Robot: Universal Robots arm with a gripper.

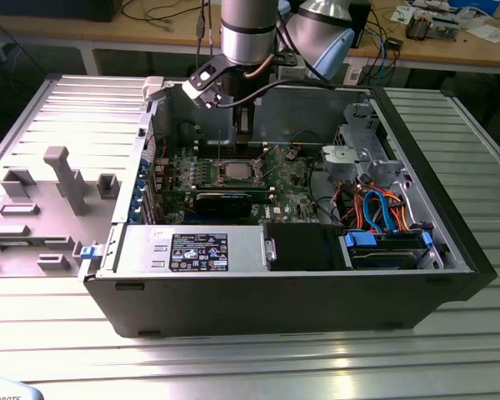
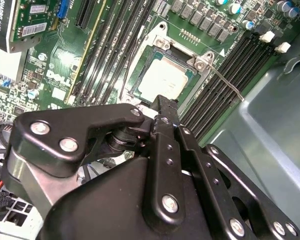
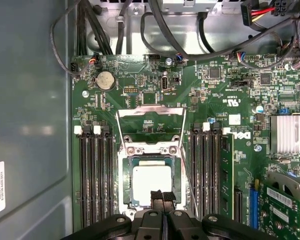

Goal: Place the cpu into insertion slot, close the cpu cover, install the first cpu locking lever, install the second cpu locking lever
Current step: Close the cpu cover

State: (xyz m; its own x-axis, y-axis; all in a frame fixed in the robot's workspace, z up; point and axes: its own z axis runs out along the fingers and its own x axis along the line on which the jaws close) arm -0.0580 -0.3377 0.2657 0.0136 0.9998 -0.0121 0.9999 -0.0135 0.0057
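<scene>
Found a ribbed, silvery metal tabletop [image 1: 233, 367], with wooden benches [image 1: 483, 48] strewn with cables along the far side. Saw an open black computer case [image 1: 275, 300] lying on it, with a grey moulded parts holder at the exterior view's left. Saw the arm [image 1: 248, 25] hanging into the case from above.

Noted the hand [image 3: 162, 196], built of matte black bolted links. Saw its two slim fingers pressed together and pinching nothing, tips at one edge of the cpu [image 3: 151, 182]; could not tell whether touching.

Found that cpu, a flat square with a dull silver-grey top, seated in the insertion slot [image 3: 125, 175], a silver-bordered socket in the green circuit board [image 3: 215, 100]. Saw the cpu cover [image 3: 150, 110], a thin silvery frame with a square window, raised open on the far side of the slot from the hand. Noted a thin wire lever [image 2: 225, 82] along one side of the socket.

Saw long black memory slots [image 3: 95, 175] flanking the socket, a round coin battery [image 3: 105, 80], a finned heat sink [image 3: 290, 132] and looped black cables [image 3: 165, 30]. Noted, in the exterior view, a black expansion card [image 1: 225, 200] just near of the socket, a labelled grey power supply [image 1: 192, 250] against the near wall, and a drive cage [image 1: 383, 217] with blue and orange cables at the exterior view's right.
</scene>
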